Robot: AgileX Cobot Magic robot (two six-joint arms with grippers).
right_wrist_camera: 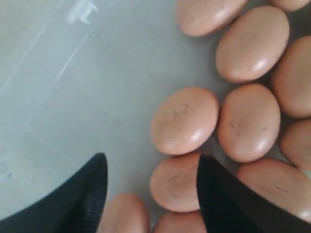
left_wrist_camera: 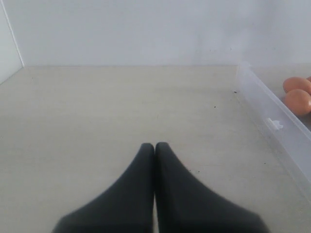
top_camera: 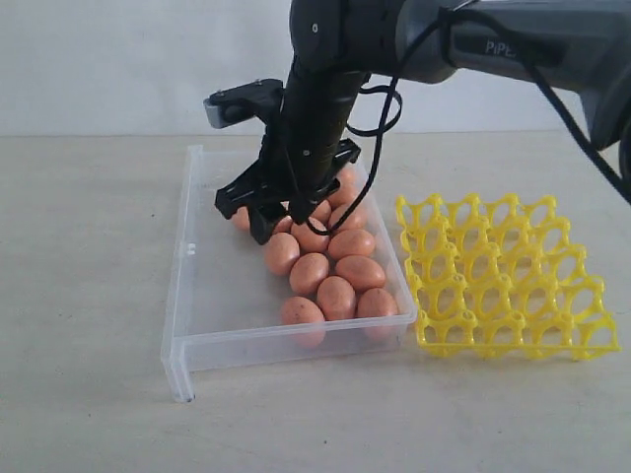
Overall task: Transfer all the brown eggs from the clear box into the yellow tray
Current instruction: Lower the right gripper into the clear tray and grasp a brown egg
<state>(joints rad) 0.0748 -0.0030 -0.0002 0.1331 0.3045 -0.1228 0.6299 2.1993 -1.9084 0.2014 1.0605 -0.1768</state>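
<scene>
Exterior view: my right gripper (top_camera: 251,215) is low over the brown eggs (top_camera: 335,286) in the clear box (top_camera: 182,286). The yellow tray (top_camera: 513,349), at the box's 3 o'clock, is empty.
Left wrist view: left gripper (left_wrist_camera: 154,145) pressed shut above the table (left_wrist_camera: 97,107).
Right wrist view: jaws wide, an egg (right_wrist_camera: 175,187) between them. Pick step. Next, I judge: descend, close gently.

The right arm (top_camera: 513,39) is stretching in from the 2 o'clock corner of the exterior view and crossing toward the middle. Its dark wrist (top_camera: 315,108) is bending steeply downward, pointing toward 7 o'clock. The right end effector (top_camera: 246,219) is hanging low at the arm's tip, its two black fingers (right_wrist_camera: 73,199) standing well apart with the jaws spread wide. The left end effector (left_wrist_camera: 154,145) is pointing out level, its two black fingers (left_wrist_camera: 131,194) pressing together, tips touching.
</scene>
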